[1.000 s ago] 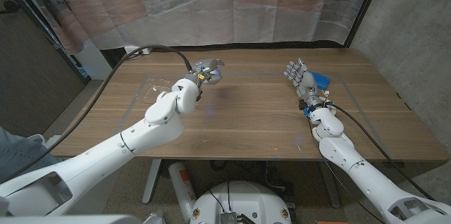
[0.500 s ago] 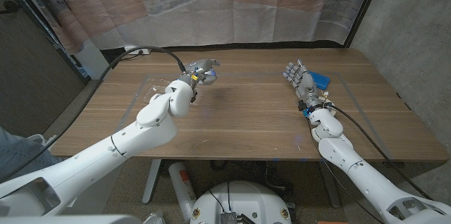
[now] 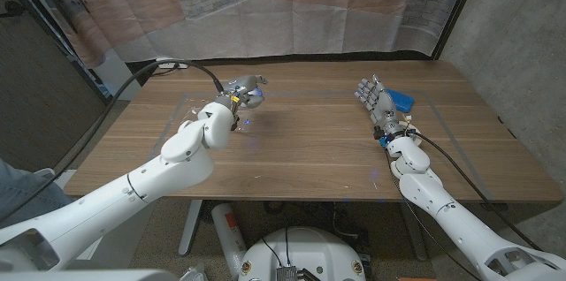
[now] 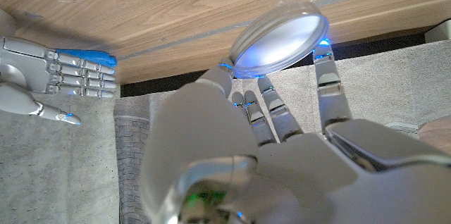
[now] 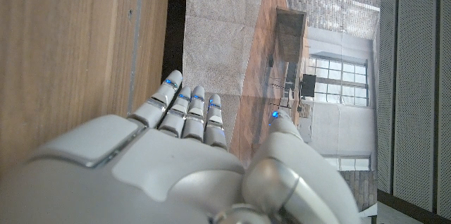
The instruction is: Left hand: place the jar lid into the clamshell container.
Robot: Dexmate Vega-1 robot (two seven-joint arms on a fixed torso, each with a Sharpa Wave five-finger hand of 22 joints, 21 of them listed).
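Left hand [image 3: 245, 89] carried jar lid [image 4: 280, 39] leftward

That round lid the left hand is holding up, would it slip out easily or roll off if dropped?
The jar lid looks smooth and glossy, so probably somewhat slippery; the left hand pinches it only by its rim with fingertips. It seems thin and stiff, likely light. Being round, it could roll if it landed on edge on the table.

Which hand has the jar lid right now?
The left hand: its fingertips pinch the jar lid above the table. The right hand holds nothing, fingers extended.
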